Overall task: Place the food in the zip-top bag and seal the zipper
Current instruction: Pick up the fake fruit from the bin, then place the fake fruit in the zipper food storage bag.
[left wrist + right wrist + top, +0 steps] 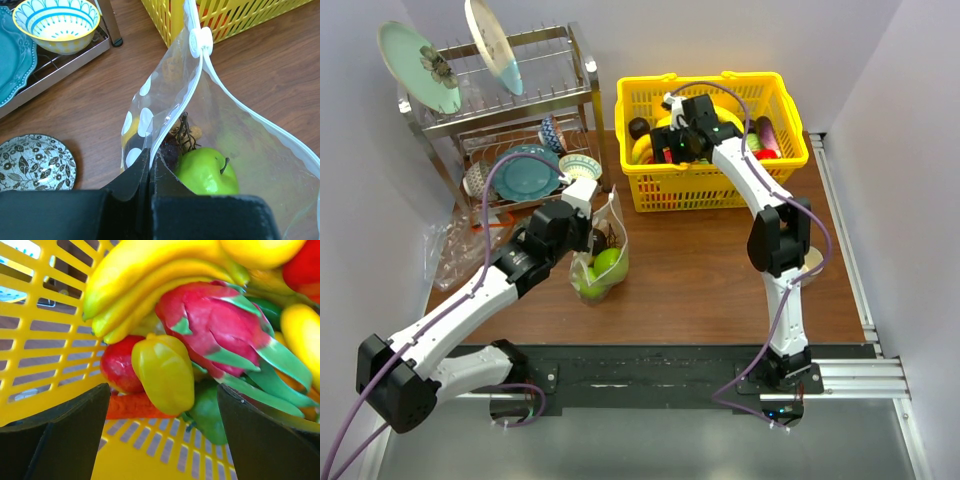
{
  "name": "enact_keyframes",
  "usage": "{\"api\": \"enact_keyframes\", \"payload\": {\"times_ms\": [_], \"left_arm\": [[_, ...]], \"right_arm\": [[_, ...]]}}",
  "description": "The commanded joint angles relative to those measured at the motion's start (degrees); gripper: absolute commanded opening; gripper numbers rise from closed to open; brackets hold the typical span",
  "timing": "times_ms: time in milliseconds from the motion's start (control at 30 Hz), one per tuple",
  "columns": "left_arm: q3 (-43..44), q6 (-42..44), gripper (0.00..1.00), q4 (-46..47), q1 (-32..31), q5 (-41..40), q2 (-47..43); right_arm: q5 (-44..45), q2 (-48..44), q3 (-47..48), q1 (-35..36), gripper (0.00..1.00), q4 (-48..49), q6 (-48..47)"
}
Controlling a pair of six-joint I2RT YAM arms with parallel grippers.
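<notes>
On the near half of the wooden table [720, 290], the left gripper [150, 157] is clenched on one wall of the zip-top bag [603, 255], pinching the clear plastic just below the mouth and holding the pouch upright. The zipper [192, 95], a white strip with a white slider [200, 42] at its far end, gapes open above the contents. A green apple [205, 172] sits in the bottom with a cluster of small tan balls [192, 132] behind it; the overhead view shows a second green fruit lower in the bag. White dots mark the wall facing the dish rack.

Just left of the bag, a small leaf-patterned dish [35, 162] lies on the table.

Farther back, the right gripper [162, 390] hangs inside the yellow basket [720, 190], its jaws spread wide and gripping nothing. Straight ahead of them lie a yellow pepper [162, 370] and a red round fruit [117, 365] touching it, with a dragon fruit [215, 325] and bananas [150, 280] piled above.

At the back left stands the dish rack [470, 120], plates propped on top and a blue-and-yellow bowl [55, 22] on its lower shelf.
</notes>
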Motion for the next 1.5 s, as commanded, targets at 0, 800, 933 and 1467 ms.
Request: {"api": "enact_keyframes", "payload": {"times_ms": [0, 800, 933, 1467], "left_arm": [[0.21, 0.95, 0.0, 1.92, 0.35, -0.08, 0.55], [0.21, 0.86, 0.0, 1.57, 0.44, -0.08, 0.55], [0.21, 0.86, 0.0, 1.57, 0.44, -0.08, 0.55], [0.38, 0.95, 0.0, 1.13, 0.44, -0.42, 0.91]], "right_arm": [[-4.05, 1.56, -2.73, -0.18, 0.89, 7.08, -1.19], [2.97, -9.23, -0.09, -1.68, 0.3, 13.15, 7.07], [6.31, -15.03, -3.61, -1.85, 0.3, 19.82, 9.09], [-28.3, -38.85, -33.29, -1.41, 0.29, 42.57, 27.0]]}}
